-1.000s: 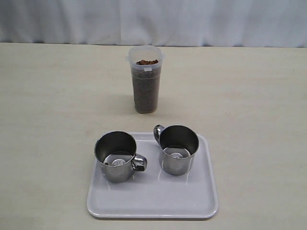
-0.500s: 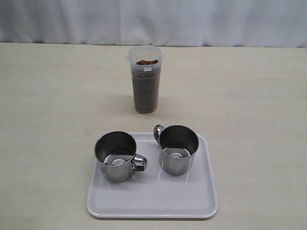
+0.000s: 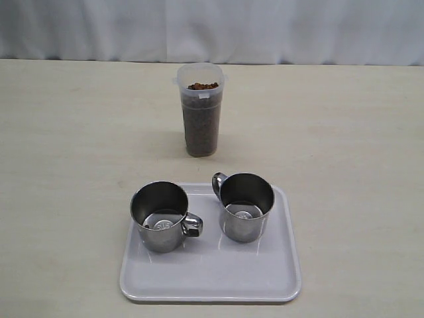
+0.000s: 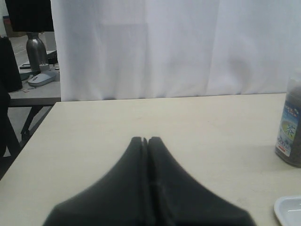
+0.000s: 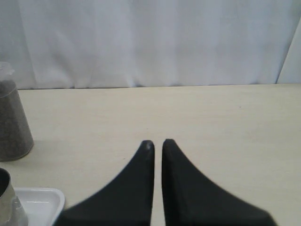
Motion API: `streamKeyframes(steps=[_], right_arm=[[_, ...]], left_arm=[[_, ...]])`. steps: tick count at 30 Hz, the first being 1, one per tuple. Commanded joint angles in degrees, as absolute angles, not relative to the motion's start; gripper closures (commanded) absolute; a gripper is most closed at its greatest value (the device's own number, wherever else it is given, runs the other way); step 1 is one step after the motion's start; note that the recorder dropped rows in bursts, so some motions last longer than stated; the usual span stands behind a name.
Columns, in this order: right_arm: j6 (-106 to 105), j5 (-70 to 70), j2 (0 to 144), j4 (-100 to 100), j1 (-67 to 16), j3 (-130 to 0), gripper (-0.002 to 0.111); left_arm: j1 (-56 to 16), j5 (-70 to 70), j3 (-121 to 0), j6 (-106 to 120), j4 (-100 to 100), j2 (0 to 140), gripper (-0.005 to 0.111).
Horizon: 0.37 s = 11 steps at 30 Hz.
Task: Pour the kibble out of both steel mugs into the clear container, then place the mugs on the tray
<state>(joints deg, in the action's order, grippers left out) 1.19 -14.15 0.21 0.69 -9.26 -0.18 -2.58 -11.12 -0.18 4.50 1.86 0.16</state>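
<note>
White tray at six o'clock; clear container apart at twelve. First mug upright on the tray at nine, second mug at two, both empty. Left gripper and right gripper clenched on nothing. Kibble nearly reaches the container rim. Judged finished: any retreat should pass wide of the tray.
</note>
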Motion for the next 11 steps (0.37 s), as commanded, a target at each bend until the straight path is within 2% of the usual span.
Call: streamKeyframes(steps=[1,11], right_arm=[[1.29,-13.63,0.00,1.25,-8.90,0.00,0.104],[1.29,-13.63,0.00,1.25,-8.90,0.00,0.104]], left_arm=[[-2.85,-10.62,0.00,4.64,2.18,0.00,0.107],[-2.85,-10.42,0.00,4.64,1.86,0.00,0.107]])
